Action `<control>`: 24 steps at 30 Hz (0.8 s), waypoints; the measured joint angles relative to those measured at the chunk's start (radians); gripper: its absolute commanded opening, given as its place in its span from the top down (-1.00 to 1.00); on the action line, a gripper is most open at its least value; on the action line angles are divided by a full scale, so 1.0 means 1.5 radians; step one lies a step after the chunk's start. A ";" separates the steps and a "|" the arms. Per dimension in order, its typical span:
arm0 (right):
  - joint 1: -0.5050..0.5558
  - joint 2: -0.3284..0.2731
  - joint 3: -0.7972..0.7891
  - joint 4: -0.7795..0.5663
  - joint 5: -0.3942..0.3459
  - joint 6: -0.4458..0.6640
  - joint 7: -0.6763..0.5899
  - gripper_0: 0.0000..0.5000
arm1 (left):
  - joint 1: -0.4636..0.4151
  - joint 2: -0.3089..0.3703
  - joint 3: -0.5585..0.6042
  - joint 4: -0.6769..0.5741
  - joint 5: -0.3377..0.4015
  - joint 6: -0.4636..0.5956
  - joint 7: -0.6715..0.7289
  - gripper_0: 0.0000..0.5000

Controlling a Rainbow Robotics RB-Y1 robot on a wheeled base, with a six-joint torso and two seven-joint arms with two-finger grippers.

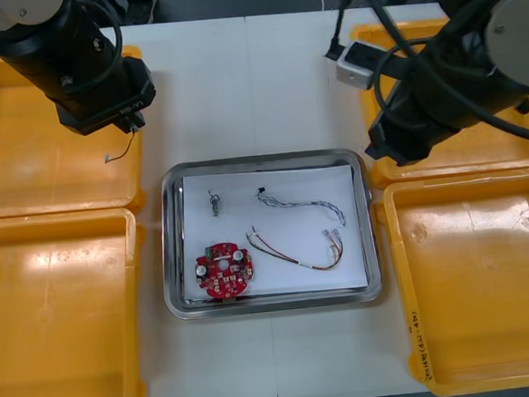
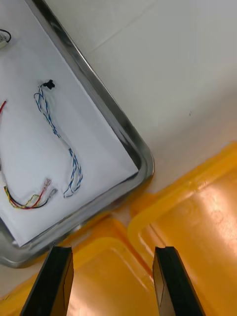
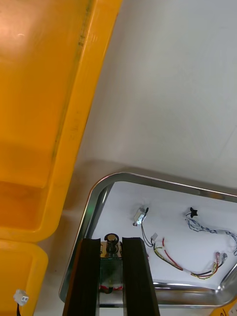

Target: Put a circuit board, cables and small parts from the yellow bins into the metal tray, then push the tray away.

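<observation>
The metal tray [image 1: 172,250], white inside, sits mid-table. In it lie a round red circuit board [image 1: 224,270], a small metal part [image 1: 215,202], a twisted blue and white cable [image 1: 303,205] and a red and yellow cable [image 1: 297,252]. My left gripper [image 3: 111,242] hangs high above the table, just beyond the tray's far left corner. Its fingers stand a narrow gap apart, and a thin black cable [image 1: 121,152] dangles from it, ending in a white connector [image 3: 19,296]. My right gripper [image 2: 113,252] is open and holds nothing. It hovers over the yellow bins just right of the tray's far right corner [image 2: 143,168].
Two yellow bins [image 1: 45,177] [image 1: 56,331] flank the tray on the left and two [image 1: 479,156] [image 1: 488,283] on the right; their floors look bare. Bare table [image 1: 247,82] lies beyond the tray's far edge.
</observation>
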 measured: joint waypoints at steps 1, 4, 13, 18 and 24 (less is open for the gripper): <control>0.009 -0.002 -0.019 -0.005 -0.003 0.001 -0.012 -0.87 | 0.000 0.000 -0.002 0.000 0.001 0.000 0.000 1.00; 0.033 -0.007 -0.069 -0.015 -0.006 0.001 -0.063 -0.88 | 0.000 0.000 -0.012 -0.004 0.007 0.000 0.000 1.00; 0.112 -0.030 -0.146 -0.041 -0.006 0.001 -0.205 -0.87 | 0.000 -0.014 -0.042 -0.017 0.011 0.000 -0.004 1.00; 0.170 -0.054 -0.161 -0.074 -0.015 0.001 -0.287 -0.87 | 0.000 -0.036 -0.066 -0.023 0.004 0.000 -0.007 1.00; 0.223 -0.064 -0.168 -0.103 -0.017 0.001 -0.395 -0.87 | 0.000 -0.083 -0.084 -0.027 -0.026 0.000 -0.008 1.00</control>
